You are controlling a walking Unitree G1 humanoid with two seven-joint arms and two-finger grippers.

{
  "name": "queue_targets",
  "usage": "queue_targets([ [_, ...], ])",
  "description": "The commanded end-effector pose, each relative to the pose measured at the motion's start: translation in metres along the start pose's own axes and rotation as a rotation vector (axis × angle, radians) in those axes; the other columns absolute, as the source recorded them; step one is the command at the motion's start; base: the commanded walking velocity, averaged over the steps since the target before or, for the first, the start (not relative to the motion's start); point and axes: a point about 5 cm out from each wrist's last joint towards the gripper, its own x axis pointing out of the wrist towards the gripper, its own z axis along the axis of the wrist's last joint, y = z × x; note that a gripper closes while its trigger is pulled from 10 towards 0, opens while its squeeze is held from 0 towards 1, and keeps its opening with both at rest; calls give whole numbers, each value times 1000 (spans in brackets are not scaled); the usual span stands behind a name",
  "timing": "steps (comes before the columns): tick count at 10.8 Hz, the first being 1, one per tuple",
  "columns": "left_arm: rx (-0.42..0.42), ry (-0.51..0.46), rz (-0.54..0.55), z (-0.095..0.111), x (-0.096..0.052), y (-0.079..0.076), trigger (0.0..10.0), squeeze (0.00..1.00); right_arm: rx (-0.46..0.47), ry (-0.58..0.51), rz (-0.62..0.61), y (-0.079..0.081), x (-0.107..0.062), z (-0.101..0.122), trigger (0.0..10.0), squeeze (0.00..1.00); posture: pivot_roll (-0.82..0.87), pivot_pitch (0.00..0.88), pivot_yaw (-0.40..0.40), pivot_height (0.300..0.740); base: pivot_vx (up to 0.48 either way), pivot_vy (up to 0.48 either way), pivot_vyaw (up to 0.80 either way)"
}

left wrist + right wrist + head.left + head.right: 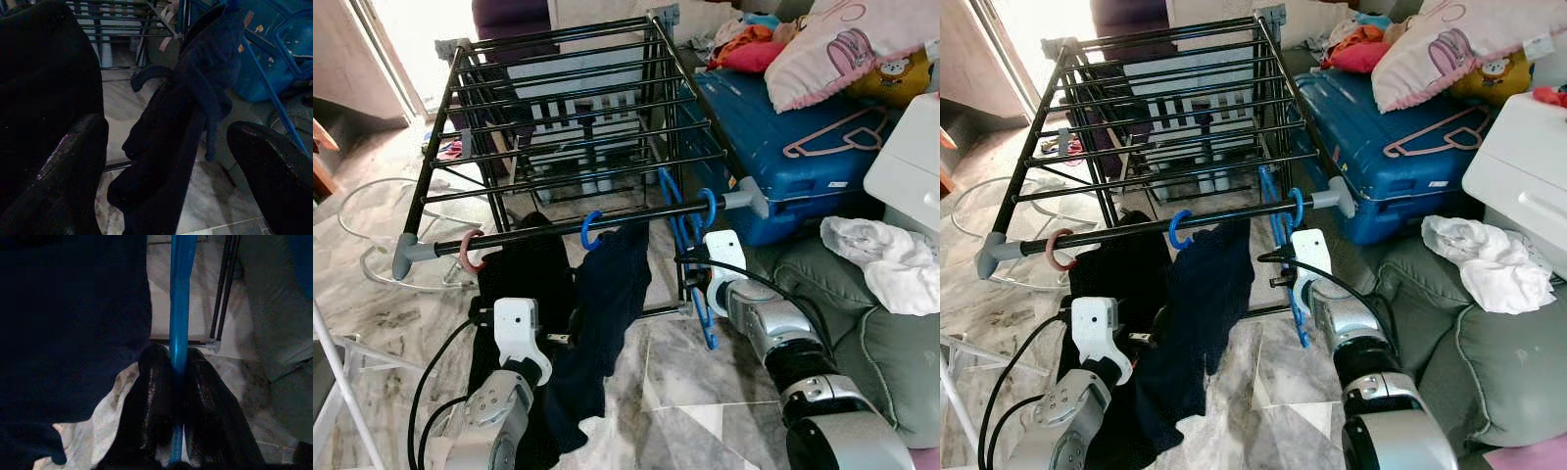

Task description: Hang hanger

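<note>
While clamped on the blue hanger (180, 308), right gripper (178, 382) just below the drying rack's front rail (636, 220), hook already looped over that rail near its right end. Left gripper (166, 161) spread and empty, low beside the dark garments (597, 294) hanging under the rail. Hanging step apparently near done; next, probably: loosen, pull clear without dragging the hook off.

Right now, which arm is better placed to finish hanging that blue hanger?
The right. Its gripper is shut on the blue hanger, whose hook is at the rail. The left gripper is open, low by the dark clothes.
</note>
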Motion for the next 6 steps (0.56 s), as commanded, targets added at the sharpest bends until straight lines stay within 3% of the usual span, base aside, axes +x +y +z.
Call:
queue_targets([
  [1,18,16,9,0,1,4,10000,0,17,27,3,2,2,-8,10000,1000,-126,0,96,740,0,0,0],
  [6,19,17,9,0,3,4,10000,0,-111,-172,-89,-16,-13,-1,10000,1000,-133,0,101,740,0,0,0],
])
